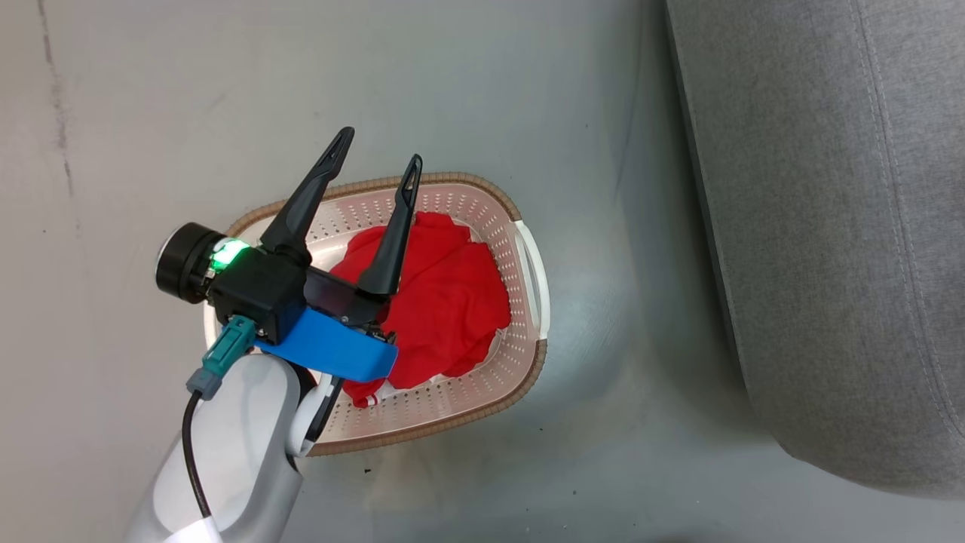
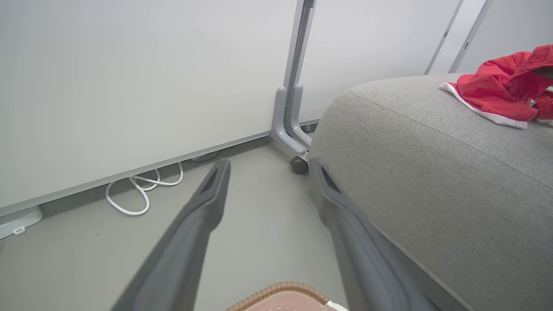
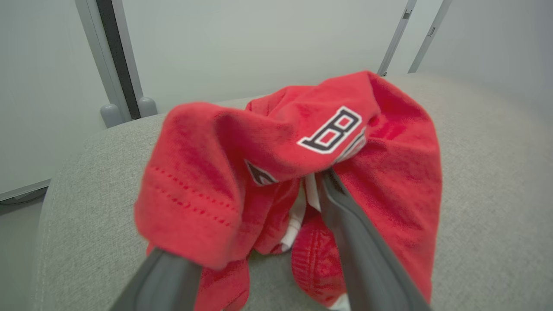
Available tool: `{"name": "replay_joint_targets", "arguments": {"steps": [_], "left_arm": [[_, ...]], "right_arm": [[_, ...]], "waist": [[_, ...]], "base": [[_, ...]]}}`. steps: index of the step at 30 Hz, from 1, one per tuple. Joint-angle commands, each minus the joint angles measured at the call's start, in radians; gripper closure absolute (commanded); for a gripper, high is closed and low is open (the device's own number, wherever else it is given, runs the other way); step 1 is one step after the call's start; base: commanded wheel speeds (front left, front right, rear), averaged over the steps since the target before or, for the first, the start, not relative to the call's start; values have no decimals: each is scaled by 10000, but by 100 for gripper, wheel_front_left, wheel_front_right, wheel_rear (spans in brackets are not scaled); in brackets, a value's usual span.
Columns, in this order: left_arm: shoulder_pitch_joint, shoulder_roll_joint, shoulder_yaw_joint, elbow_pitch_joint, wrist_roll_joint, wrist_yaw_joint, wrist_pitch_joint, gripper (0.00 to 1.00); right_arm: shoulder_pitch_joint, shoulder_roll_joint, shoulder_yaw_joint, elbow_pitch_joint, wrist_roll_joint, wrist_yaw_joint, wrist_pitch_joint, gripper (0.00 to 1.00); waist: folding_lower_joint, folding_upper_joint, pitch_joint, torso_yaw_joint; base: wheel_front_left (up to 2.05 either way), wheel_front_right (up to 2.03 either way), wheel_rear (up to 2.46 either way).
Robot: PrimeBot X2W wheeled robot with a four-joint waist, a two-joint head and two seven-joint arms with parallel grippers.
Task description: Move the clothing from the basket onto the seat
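One piece of red clothing (image 1: 445, 302) lies crumpled in the cream perforated basket (image 1: 501, 219) on the floor. My left gripper (image 1: 381, 147) hovers over the basket's left half, open and holding nothing; in the left wrist view its fingers (image 2: 270, 166) point past the basket rim (image 2: 281, 287) toward the floor. A second piece of red clothing (image 3: 302, 142) with white lettering rests on the grey seat (image 3: 497, 172). It is draped over my right gripper (image 3: 272, 181), whose fingers stand wide apart, the left tip hidden under the cloth. That clothing (image 2: 501, 90) also shows on the seat (image 2: 432, 172).
The seat (image 1: 829, 226) stands right of the basket with a strip of grey floor (image 1: 618, 302) between them. A white partition on a grey wheeled foot (image 2: 289, 129) stands behind, with a white cable (image 2: 142, 190) looped along its base.
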Motion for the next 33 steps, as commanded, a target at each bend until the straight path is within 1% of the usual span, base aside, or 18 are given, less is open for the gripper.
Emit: {"name": "replay_joint_targets", "arguments": {"steps": [1, 7, 12, 20, 25, 27, 31, 33], "left_arm": [[-2, 8, -26, 19, -53, -29, -27, 0], [62, -72, -57, 141, -113, -29, -27, 0], [130, -208, 24, 278, -251, -29, -27, 0], [673, -488, 309, 604, -489, -29, -27, 0], [1224, -627, 560, 847, -615, -29, -27, 0], [1461, -666, 722, 948, -635, -29, -27, 0], [1989, -778, 1074, 1111, -662, -29, -27, 0], [2258, -818, 1282, 1165, -668, -29, -27, 0]], "right_arm": [[128, -49, 21, 33, 76, 1, -29, 0], [316, -30, 102, 58, -8, 1, -30, 0], [570, 66, 163, -203, -98, 1, 45, 0], [1657, 326, 574, -994, 120, 1, 244, 0], [2604, 743, 951, -1811, 176, 1, 386, 0], [2979, 1057, 1237, -2101, 205, 1, 480, 0], [3729, 1471, 1785, -2696, 150, 1, 553, 0], [4051, 1747, 2031, -2971, 338, 1, 506, 0]], "waist": [[-1, 0, -56, 8], [-1, 0, -315, 50], [-1, 0, -684, 162], [-1, 0, -1974, 357], [-1, 0, -2959, 430], [-1, 0, -3336, 438], [-1, 0, -4074, 469], [-1, 0, -4390, 498]], "base": [[0, 0, 0], [0, 0, 0], [0, 0, 0], [0, 0, 0], [0, 0, 0], [0, 0, 0], [0, 0, 0], [0, 0, 0]]}}
